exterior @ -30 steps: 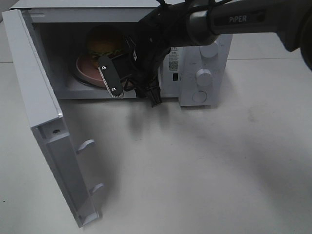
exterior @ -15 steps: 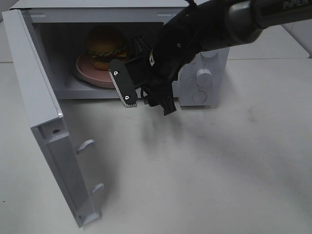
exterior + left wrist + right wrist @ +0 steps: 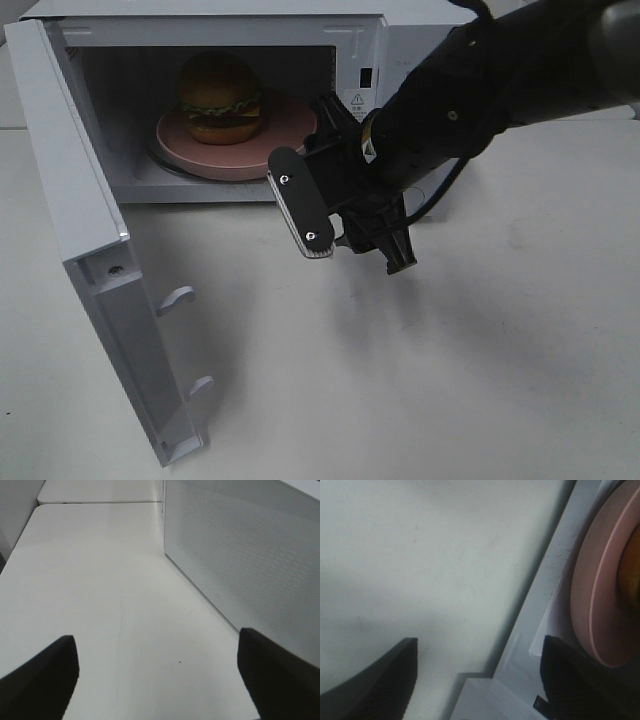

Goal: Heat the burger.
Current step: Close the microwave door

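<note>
Right gripper (image 3: 360,258) hangs just outside the mouth of the microwave (image 3: 220,8), low over the table (image 3: 450,380), with its jaws spread and nothing between them. The burger (image 3: 220,97) sits upright on the pink plate (image 3: 245,160) inside the cavity, back and to the left of this gripper and clear of it. With the food in place, what is left is probably to shut the door (image 3: 80,220), and that move turns on how the door lies. It stands swung wide on its left-hand hinge, with its long face running from the microwave's left front corner out toward the camera and its inner side with the latch hooks facing the right arm. The right gripper is well apart from the free edge and on the wrong side for pushing. The left gripper (image 3: 156,637), also parted and empty, looks along a white perforated panel (image 3: 240,555) rising just beside it from the table, most likely the door's outer face. If so, the left arm is nearer and better placed to sweep the door shut toward the cavity, once the right arm is out of its path.
</note>
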`<state>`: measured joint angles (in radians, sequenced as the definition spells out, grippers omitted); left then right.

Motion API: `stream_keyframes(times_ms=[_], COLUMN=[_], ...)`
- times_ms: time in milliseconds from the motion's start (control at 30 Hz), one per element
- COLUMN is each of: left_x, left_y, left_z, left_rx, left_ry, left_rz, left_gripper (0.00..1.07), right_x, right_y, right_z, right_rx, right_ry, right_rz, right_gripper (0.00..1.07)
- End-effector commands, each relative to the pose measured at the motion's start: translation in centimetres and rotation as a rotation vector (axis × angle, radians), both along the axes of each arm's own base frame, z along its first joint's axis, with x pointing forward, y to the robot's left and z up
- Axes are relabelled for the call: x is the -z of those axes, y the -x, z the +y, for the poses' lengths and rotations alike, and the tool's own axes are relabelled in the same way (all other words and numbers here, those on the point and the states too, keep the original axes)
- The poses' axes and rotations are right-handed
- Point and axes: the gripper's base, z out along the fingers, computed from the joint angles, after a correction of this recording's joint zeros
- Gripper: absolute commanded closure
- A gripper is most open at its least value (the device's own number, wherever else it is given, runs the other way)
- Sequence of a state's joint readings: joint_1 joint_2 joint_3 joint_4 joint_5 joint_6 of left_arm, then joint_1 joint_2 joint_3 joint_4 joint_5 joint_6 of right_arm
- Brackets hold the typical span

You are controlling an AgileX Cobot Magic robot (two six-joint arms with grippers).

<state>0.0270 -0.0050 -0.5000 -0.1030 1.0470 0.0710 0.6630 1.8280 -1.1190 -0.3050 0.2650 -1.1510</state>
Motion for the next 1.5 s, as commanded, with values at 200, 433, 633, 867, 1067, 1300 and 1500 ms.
stream_keyframes(times_ms=[200,433,633,867,1067,1300,1500], left_x=[0.0,0.0,0.0,0.0,0.0,0.0,0.0], left_y=[0.3,0.3,0.3,0.3,0.3,0.3,0.3], left_z=[0.0,0.0,0.0,0.0,0.0,0.0,0.0], left_rx=[-0.002,-0.002,-0.002,-0.002,-0.002,-0.002,-0.002], left_ry=[0.001,0.001,0.001,0.001,0.001,0.001,0.001], left_rz=[-0.031,-0.031,-0.031,-0.031,-0.031,-0.031,-0.031], left_gripper=[0.25,0.25,0.25,0.25,0.25,0.25,0.25], right_x=[-1.7,-2.7,-3.4,-4.2,-4.9,-5.3,-5.2], right_y=[2.5,4.8,6.7,8.5,9.3,10.3,10.7], right_z=[-1.8,-3.4,-4.8,-6.2,-7.0,-8.0,-8.4], right_rx=[0.064,0.107,0.15,0.34,0.582,0.938,1.106], right_ry=[-0.056,-0.103,-0.146,-0.221,-0.316,-0.415,-0.431], right_rz=[0.008,0.033,0.057,0.147,0.234,0.351,0.393], right_gripper=[0.39,0.39,0.39,0.39,0.39,0.36,0.26])
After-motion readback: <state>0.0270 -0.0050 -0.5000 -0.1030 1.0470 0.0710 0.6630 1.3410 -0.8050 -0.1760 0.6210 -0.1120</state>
